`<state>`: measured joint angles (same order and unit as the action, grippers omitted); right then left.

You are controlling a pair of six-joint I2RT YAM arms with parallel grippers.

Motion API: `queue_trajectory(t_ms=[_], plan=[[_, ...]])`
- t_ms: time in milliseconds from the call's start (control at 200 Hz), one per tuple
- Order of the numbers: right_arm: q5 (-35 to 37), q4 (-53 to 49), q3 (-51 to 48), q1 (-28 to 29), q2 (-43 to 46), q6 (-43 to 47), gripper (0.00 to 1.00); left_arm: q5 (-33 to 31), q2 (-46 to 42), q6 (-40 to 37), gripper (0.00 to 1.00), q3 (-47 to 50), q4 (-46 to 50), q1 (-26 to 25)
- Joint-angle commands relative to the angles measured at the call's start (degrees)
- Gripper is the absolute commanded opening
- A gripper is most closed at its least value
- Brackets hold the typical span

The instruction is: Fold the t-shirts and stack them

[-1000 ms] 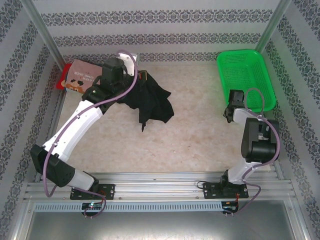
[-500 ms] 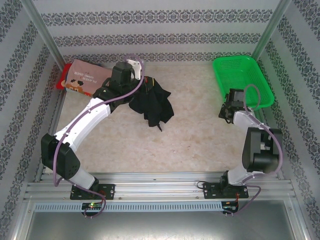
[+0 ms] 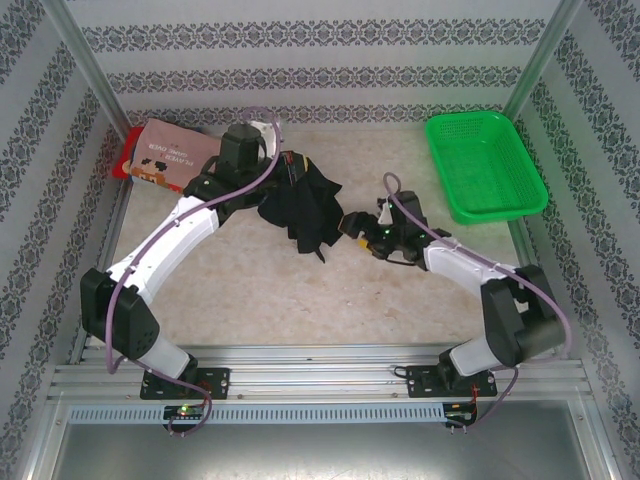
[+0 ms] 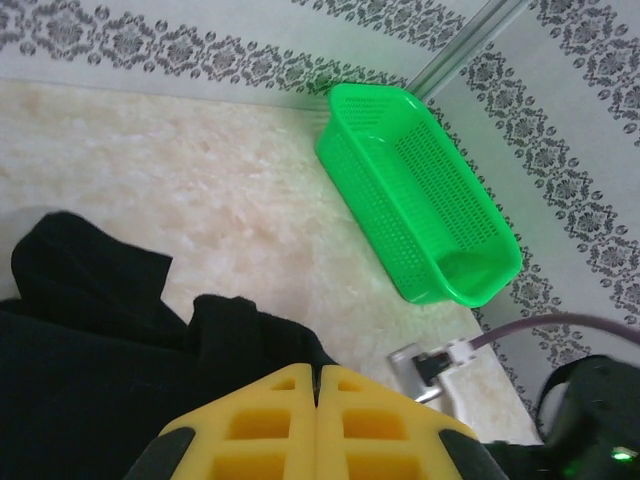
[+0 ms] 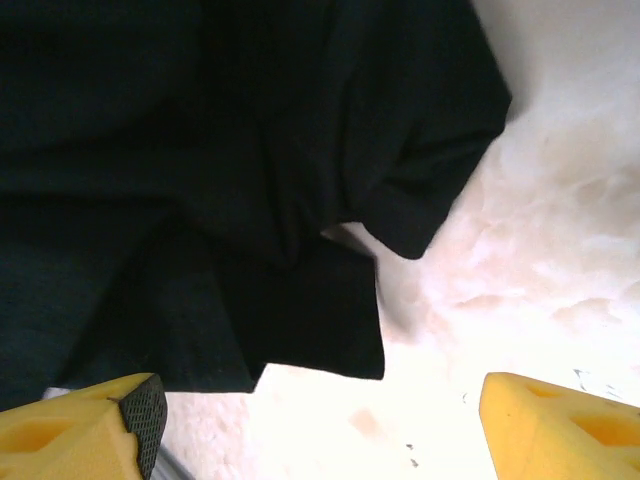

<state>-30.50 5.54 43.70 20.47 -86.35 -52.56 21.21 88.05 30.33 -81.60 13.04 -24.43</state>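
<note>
The black t-shirt (image 3: 305, 205) hangs bunched from my left gripper (image 3: 288, 166), which is shut on its upper edge; in the left wrist view the yellow fingertips (image 4: 316, 385) press together over the black cloth (image 4: 90, 330). My right gripper (image 3: 356, 222) is open just right of the shirt's lower edge. In the right wrist view its gap (image 5: 320, 430) holds nothing, and the shirt's hem (image 5: 200, 150) lies ahead of it on the table. The pink printed t-shirt (image 3: 165, 155) lies folded at the back left, on top of a red one (image 3: 122, 162).
A green mesh basket (image 3: 485, 165) stands at the back right, also in the left wrist view (image 4: 420, 190). Patterned walls and metal posts close in the table. Bare tabletop (image 3: 330, 290) stretches between the shirt and the arm bases.
My right arm has swung left from the basket to the black shirt, and its jaws have opened wide. The basket has shifted slightly. My left gripper has carried the shirt a little right.
</note>
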Motion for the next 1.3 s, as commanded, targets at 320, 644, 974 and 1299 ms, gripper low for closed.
queue_trajectory(t_ms=[320, 644, 974, 1299], plan=[[-8.2, -4.6, 2.4, -0.7, 0.6, 9.9, 0.83, -15.9, -15.6, 19.5, 0.00, 23.2, 10.1, 3.0], [-7.4, -11.7, -2.6, -0.7, 7.3, 12.5, 0.83, -29.1, -31.4, 27.2, 0.00, 35.0, 21.5, 3.1], [-3.7, -16.8, 2.9, 1.7, 2.9, 13.8, 0.82, -21.8, -30.4, 25.4, 0.00, 41.6, 17.6, 14.9], [0.7, -21.8, 10.0, 13.0, -5.6, 15.5, 0.80, -10.3, -35.8, 21.6, 0.75, 38.3, 23.0, 19.5]])
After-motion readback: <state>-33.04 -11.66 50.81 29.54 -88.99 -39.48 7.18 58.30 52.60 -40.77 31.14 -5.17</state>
